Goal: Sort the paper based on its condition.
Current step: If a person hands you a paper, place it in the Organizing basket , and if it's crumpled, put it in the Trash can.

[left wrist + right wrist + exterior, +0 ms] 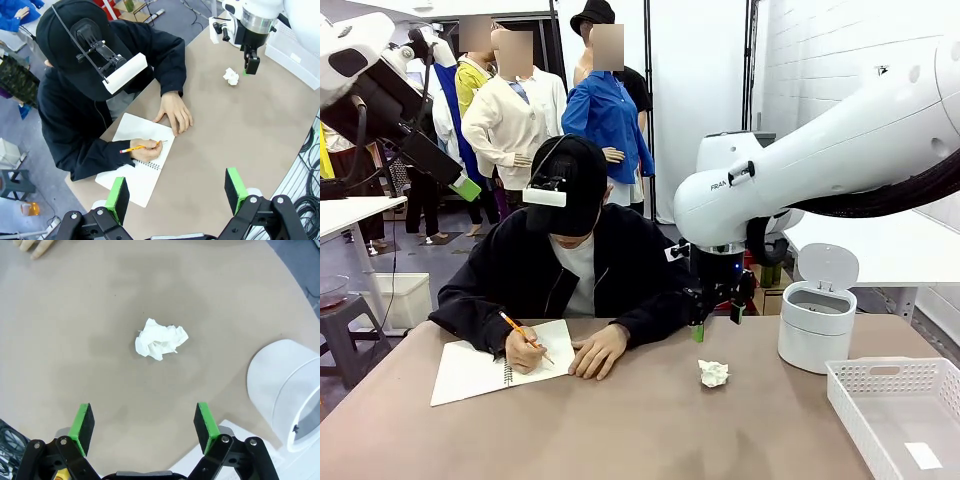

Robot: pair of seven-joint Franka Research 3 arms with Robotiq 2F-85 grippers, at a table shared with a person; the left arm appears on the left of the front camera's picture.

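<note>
— Toward the right edge of the tabletop (650, 420) lies the crumpled paper (714, 373), loose on the bare surface, with the round white bin (817, 325) just beside it and the white basket (895, 415) at the near right corner.

— And our right hand (717, 322)?

— We hold it above the wad, a little to the near side, fingers wide apart and empty. From the wrist, the paper (161, 338) sits ahead of the gap between our green pads (83, 421), not yet between them.

— Our left hand (177, 192)?

— Open too, empty, high over the near left part of the tabletop, looking down on the person writing in the notebook (141, 162) with a pencil (140, 147).

— What could go wrong?

— We judge the wad light and springy. If we come down off-centre, one finger may nudge it aside, and it could skid toward the bin. Closing too high could pinch only a loose fold, which may slip free in the lift.
</note>
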